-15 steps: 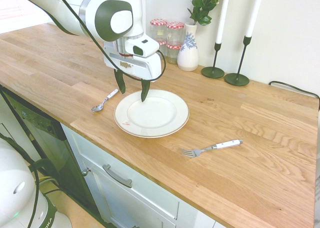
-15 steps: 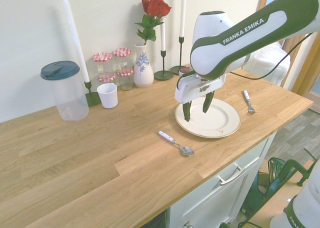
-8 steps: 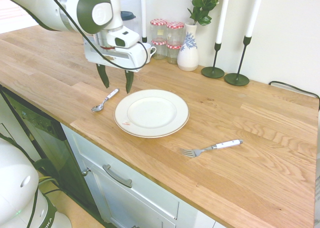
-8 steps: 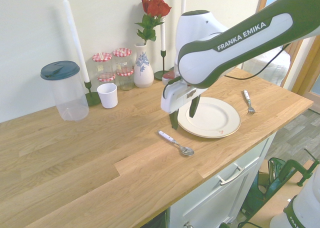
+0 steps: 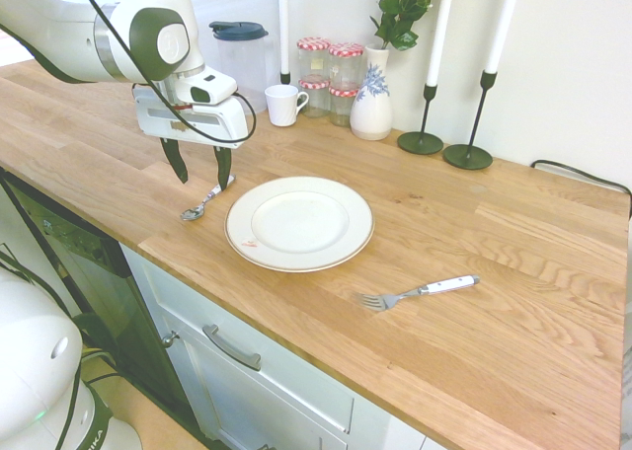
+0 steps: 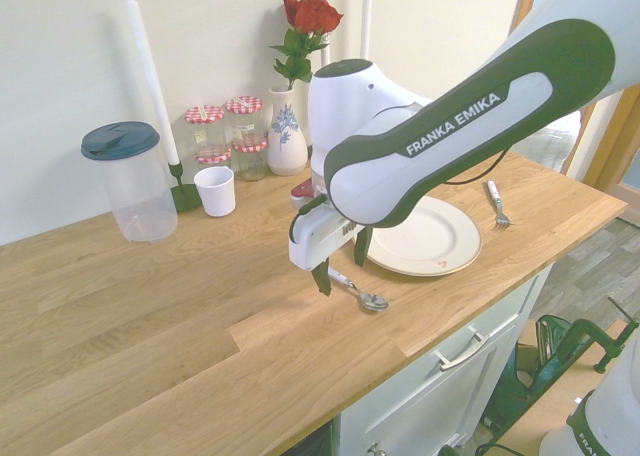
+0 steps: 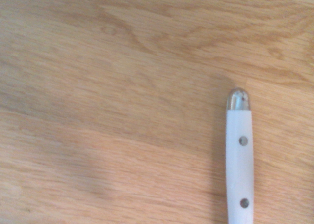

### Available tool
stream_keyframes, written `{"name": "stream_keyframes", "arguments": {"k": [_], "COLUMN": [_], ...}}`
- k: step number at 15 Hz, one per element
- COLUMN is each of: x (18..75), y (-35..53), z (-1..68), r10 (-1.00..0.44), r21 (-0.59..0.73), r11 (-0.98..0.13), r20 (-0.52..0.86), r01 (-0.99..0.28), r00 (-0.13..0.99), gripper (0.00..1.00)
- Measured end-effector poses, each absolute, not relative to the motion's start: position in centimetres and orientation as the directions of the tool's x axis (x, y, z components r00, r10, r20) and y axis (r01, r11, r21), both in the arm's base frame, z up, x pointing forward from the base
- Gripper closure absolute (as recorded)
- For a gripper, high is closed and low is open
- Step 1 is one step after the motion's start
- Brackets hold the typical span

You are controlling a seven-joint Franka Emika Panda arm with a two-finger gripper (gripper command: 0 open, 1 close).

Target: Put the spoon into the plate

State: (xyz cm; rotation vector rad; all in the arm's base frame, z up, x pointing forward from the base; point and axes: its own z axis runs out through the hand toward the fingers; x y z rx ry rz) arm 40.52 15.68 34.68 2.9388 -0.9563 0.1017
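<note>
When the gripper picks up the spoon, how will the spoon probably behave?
The spoon looks metal, so it is probably stiff. Its smooth white handle may be a little slippery, and the rounded bowl might rock.

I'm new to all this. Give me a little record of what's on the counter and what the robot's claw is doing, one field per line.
spoon: lying on the counter beside the plate, white handle, metal bowl
plate: cream-white, between spoon and fork
fork: on the counter, on the plate's other side from the spoon
claw: open, above the counter near the spoon, holding nothing
back of counter: white cup, flower vase, lidded jars
task state: spoon not yet in plate
</note>
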Motion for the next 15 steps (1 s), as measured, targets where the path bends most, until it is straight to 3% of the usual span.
{"name": "stream_keyframes", "arguments": {"k": [3, 4, 15], "x": [41.1, 41.2, 43.4], "y": [15.9, 15.9, 16.3], "z": [34.2, 34.0, 32.8], "r10": [-0.607, -0.61, -0.625], "r21": [0.025, 0.024, 0.005], "r11": [-0.793, -0.79, -0.779], "r20": [0.07, 0.069, 0.061], "r01": [-0.609, -0.613, -0.627], "r00": [0.792, 0.789, 0.778], "gripper": [0.0, 1.0, 1.0]}}
